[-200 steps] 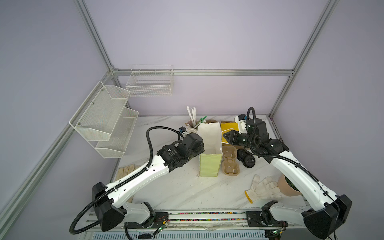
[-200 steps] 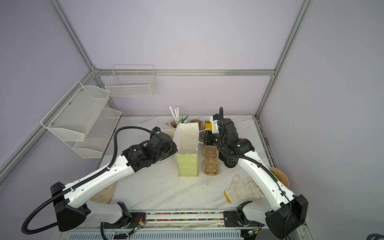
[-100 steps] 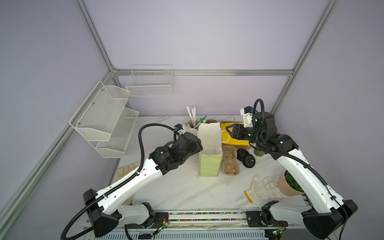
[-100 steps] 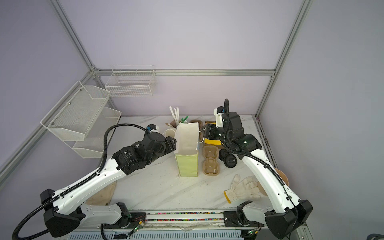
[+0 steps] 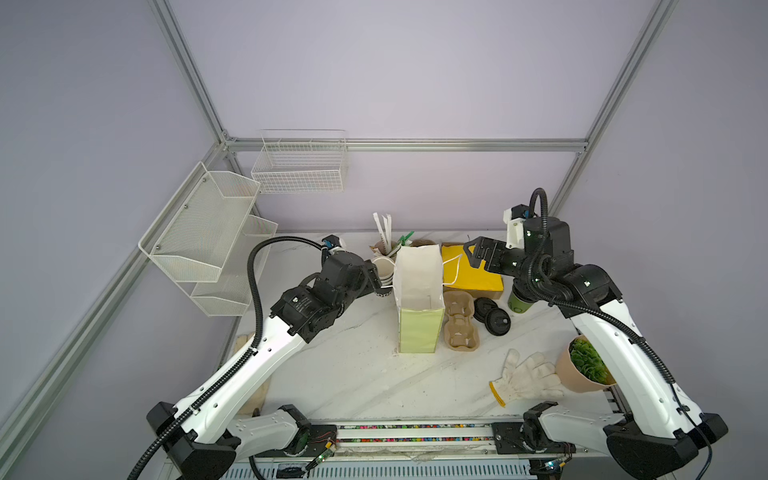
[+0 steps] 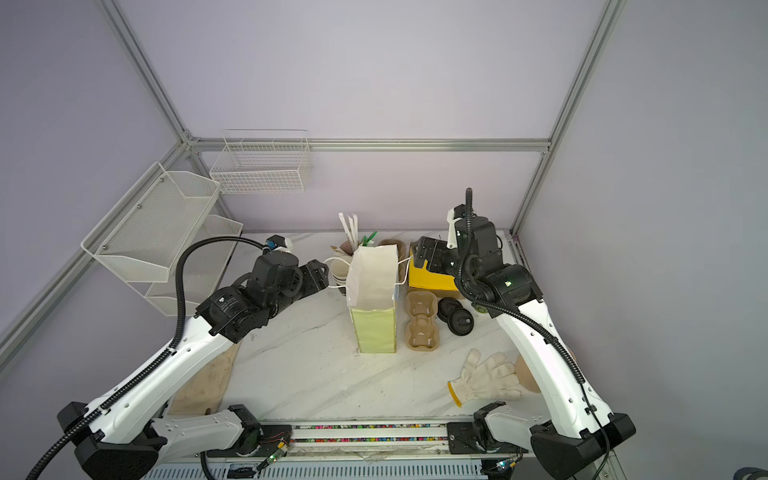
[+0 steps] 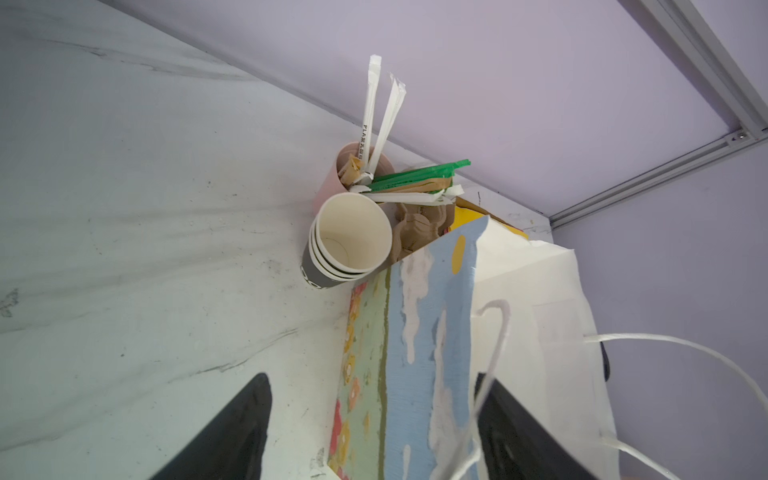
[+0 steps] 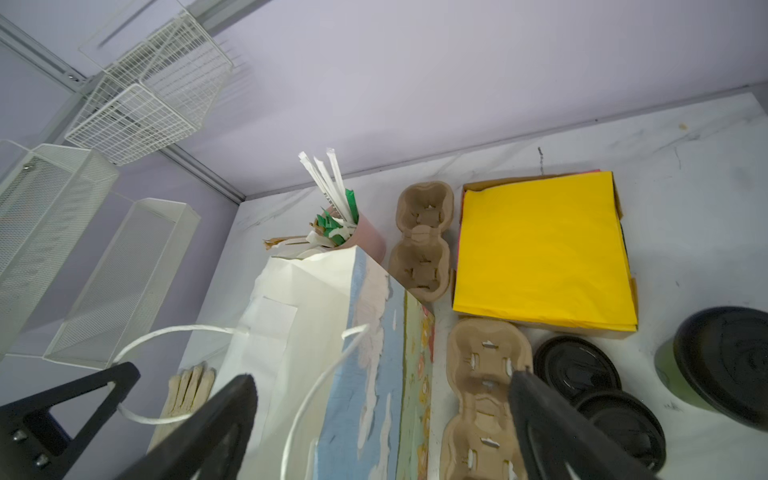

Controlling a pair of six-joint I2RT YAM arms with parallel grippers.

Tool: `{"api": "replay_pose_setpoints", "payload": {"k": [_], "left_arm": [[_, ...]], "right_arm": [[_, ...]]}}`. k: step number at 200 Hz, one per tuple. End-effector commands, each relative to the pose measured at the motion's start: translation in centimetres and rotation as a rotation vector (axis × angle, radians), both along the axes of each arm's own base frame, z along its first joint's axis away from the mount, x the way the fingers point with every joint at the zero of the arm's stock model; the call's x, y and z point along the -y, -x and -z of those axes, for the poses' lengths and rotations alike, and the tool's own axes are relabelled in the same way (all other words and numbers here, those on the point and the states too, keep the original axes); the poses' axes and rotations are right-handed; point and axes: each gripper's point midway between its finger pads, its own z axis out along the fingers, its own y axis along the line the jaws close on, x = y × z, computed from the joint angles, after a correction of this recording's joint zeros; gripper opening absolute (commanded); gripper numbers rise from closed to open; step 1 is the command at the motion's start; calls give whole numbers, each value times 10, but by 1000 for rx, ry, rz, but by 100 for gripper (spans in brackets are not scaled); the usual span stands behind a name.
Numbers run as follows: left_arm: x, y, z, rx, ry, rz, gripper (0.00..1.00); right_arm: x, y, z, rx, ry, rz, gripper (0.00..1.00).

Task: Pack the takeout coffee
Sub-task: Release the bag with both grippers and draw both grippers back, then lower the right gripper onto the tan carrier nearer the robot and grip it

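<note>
Both grippers have opened at the paper bag (image 5: 417,291): the left gripper (image 7: 372,386) and the right gripper (image 8: 382,378) stand with fingers spread, so the bag stands open unaided, ready for loading. The takeout coffee (image 8: 723,365) sits unpacked near the right gripper, on its side away from the bag, past the loose lids (image 8: 575,368). The right wrist view shows its black lid; in both top views the right arm (image 5: 590,286) seems to cover that, leaving only the green side.
</note>
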Motion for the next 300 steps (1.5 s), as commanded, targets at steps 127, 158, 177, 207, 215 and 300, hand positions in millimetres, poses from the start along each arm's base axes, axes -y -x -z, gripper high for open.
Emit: {"api": "replay_pose_setpoints", "payload": {"k": [127, 158, 177, 207, 215, 300], "left_arm": [[-60, 35, -76, 341, -114, 40, 100], [-76, 39, -60, 347, -154, -22, 100], [-81, 40, -52, 342, -172, -41, 100], [-82, 41, -47, 342, -184, -42, 100], [-83, 41, -46, 343, -187, -41, 100], [-88, 46, -48, 363, -195, -49, 100]], "right_arm": [[20, 35, 186, -615, 210, 71, 97], [15, 32, 211, -653, 216, 58, 97], [16, 32, 230, -695, 252, 45, 98], [15, 28, 253, -733, 308, 8, 97], [13, 26, 254, -726, 303, 6, 97], [3, 10, 279, -711, 321, -26, 97]]}}
